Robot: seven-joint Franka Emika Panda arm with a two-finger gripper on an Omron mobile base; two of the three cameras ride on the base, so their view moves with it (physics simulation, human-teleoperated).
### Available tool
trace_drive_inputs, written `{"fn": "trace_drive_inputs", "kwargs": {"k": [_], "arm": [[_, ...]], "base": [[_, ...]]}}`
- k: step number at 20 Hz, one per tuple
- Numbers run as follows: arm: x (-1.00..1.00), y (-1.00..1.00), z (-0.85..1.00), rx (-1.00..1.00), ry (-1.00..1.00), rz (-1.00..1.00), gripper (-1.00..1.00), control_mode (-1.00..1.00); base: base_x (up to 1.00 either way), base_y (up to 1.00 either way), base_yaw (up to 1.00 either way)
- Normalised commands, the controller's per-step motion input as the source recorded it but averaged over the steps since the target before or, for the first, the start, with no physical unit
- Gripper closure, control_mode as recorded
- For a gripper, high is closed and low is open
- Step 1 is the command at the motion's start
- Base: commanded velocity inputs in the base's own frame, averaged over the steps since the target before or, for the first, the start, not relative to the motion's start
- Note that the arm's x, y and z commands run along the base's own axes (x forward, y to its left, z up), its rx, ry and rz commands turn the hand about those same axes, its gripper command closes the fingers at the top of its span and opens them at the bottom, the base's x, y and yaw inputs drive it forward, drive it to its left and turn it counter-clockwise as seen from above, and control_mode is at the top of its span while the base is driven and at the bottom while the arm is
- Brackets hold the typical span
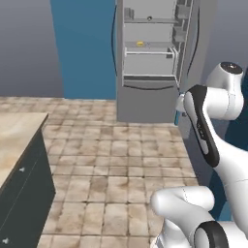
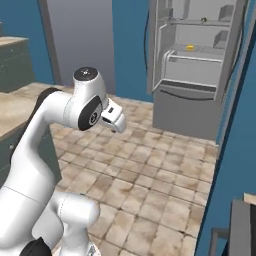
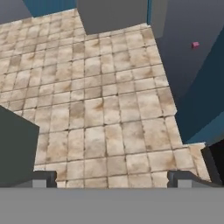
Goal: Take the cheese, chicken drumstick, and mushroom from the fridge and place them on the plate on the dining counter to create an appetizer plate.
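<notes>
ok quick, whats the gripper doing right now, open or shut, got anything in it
Two-finger gripper: open, its dark finger tips far apart over the tan tiled floor, nothing between them.

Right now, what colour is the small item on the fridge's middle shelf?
Bright yellow: the cheese, clearest in the left base view.
</notes>
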Motion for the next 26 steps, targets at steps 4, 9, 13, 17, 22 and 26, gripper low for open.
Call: {"fn": "trace_drive_inputs", "kwargs": {"k": [4, 9, 13, 17, 22, 26], "arm": [[0.0, 0.0, 0.0, 0.0, 0.0, 0.0, -1.0, 1.0], [0.0, 0.0, 0.0, 0.0, 0.0, 0.0, -1.0, 1.0], [0.0, 0.0, 0.0, 0.0, 0.0, 0.0, -1.0, 1.0], [0.0, 0.0, 0.0, 0.0, 0.0, 0.0, -1.0, 1.0], [0.0, 0.0, 0.0, 0.0, 0.0, 0.0, -1.0, 1.0], [0.0, 0.0, 0.0, 0.0, 0.0, 0.0, -1.0, 1.0]], "base": [[1.0, 0.0, -0.09], [1.0, 0.0, -0.03], [1.0, -0.02, 0.0], [1.0, -0.21, 0.0], [0.95, -0.35, 0.0], [0.64, -0.45, 0.0]]}}
